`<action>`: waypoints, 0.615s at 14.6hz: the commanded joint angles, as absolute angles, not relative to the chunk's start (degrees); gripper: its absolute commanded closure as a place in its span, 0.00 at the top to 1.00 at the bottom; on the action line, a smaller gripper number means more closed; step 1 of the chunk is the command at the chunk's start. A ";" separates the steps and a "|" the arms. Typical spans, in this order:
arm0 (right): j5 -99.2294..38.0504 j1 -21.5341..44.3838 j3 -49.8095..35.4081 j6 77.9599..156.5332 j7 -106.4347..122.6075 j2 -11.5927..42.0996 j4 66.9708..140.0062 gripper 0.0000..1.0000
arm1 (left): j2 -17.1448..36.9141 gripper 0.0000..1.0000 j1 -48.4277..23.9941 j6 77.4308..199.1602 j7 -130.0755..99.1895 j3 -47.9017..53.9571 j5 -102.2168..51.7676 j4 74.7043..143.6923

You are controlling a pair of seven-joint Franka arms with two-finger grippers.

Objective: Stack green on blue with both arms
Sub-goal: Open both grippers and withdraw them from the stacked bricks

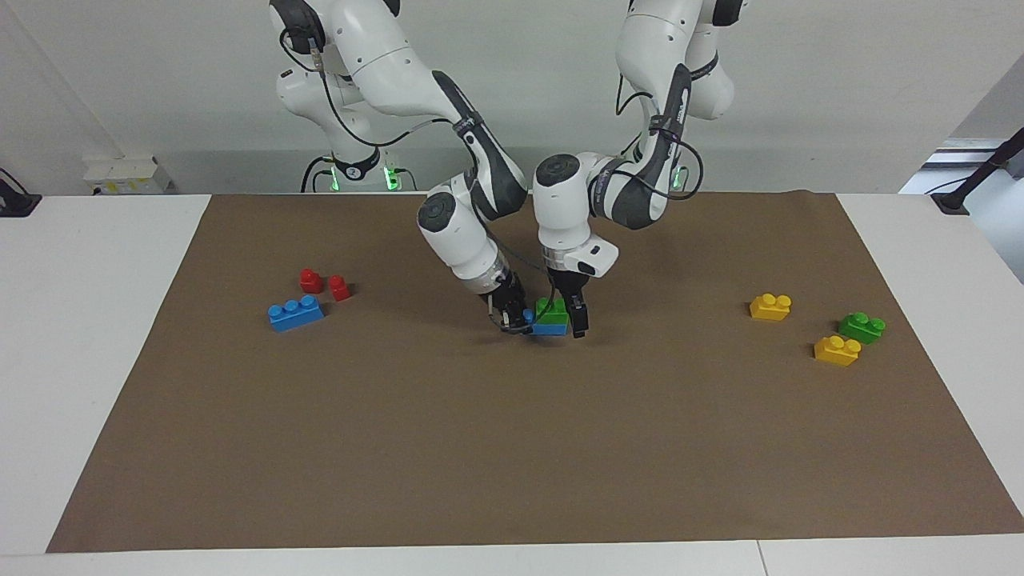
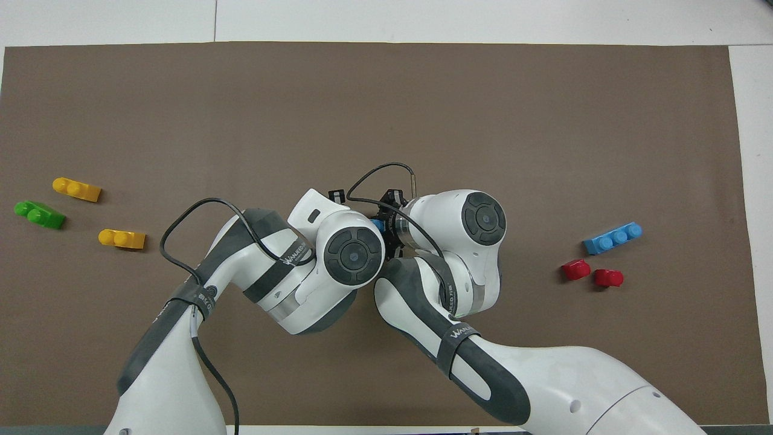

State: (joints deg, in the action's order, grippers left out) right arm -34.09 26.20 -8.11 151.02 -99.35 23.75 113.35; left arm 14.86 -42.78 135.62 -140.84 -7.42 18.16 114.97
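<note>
At the middle of the brown mat a green brick (image 1: 547, 307) sits on a blue brick (image 1: 552, 326). My left gripper (image 1: 565, 317) comes down over them and is opening at the green brick, with one finger (image 1: 578, 317) showing at the brick's end. My right gripper (image 1: 516, 318) is shut on the blue brick's other end. The pair seems to hang just above the mat. In the overhead view the wrists hide the bricks, apart from a sliver of the blue brick (image 2: 377, 225).
A second blue brick (image 1: 296, 312) and two red pieces (image 1: 310, 280) lie toward the right arm's end. A second green brick (image 1: 862, 327) and two yellow bricks (image 1: 770, 306) (image 1: 837, 350) lie toward the left arm's end.
</note>
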 commanded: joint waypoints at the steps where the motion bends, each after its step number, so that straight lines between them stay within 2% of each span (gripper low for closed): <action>1: -34.98 24.96 -8.00 151.88 -98.53 24.26 114.70 0.80 | 10.64 1.00 -39.74 133.86 -134.49 -7.21 19.07 115.31; 3: -34.81 23.48 -7.82 149.26 -97.83 24.26 113.91 1.00 | 10.11 1.00 -36.14 133.86 -129.66 -7.03 18.72 114.61; 6: -34.63 18.74 -7.74 141.97 -95.73 23.30 111.36 1.00 | 10.02 1.00 -31.57 133.86 -120.27 -7.03 18.46 113.29; 9: -34.45 11.01 -7.73 133.19 -89.32 19.44 111.18 1.00 | 10.11 1.00 -26.65 133.95 -109.90 -7.03 18.20 113.12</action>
